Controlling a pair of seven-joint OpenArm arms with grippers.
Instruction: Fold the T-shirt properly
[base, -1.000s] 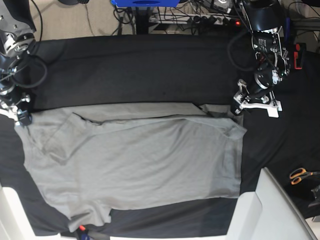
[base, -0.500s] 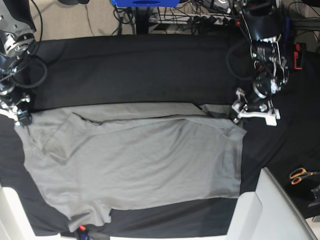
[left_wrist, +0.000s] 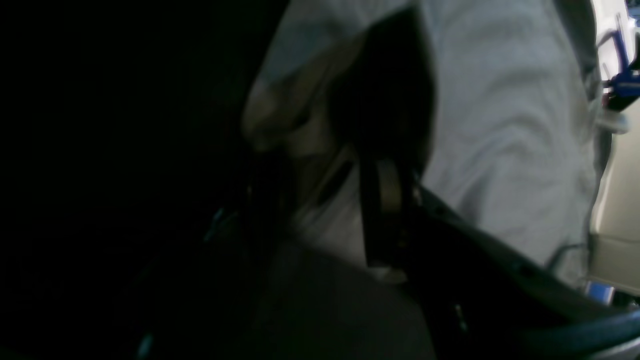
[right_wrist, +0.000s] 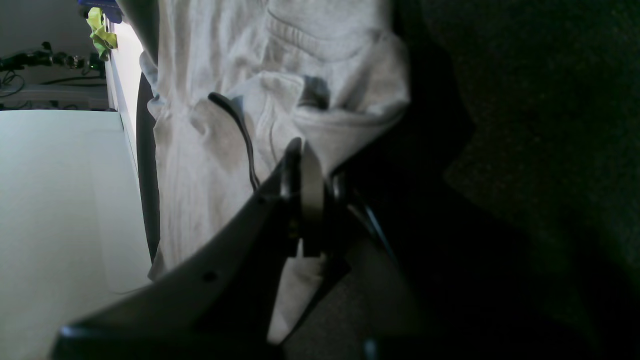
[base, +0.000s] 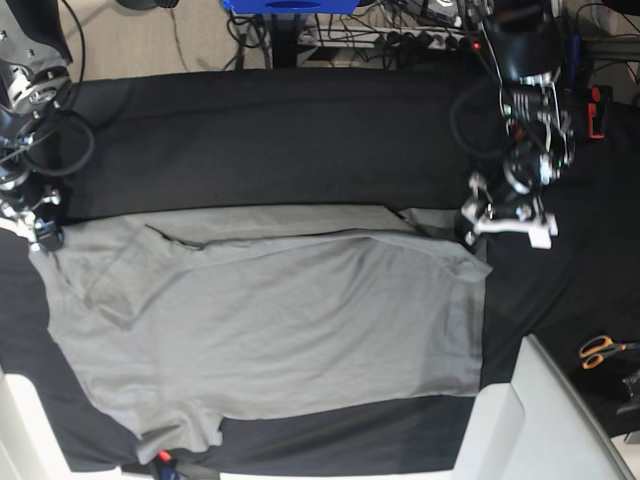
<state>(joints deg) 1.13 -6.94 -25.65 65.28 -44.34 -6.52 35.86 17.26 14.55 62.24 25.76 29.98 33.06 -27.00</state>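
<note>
At far left, the right gripper reached down, clenched on the T-shirt's corner. The shirt lay flat on the black cloth, long axis left-right. At right, the left gripper hung at its far-right corner; grip unclear.

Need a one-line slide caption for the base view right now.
Grey T-shirt spread on the black table cloth; right gripper pinches one corner, left gripper at the opposite one.
</note>
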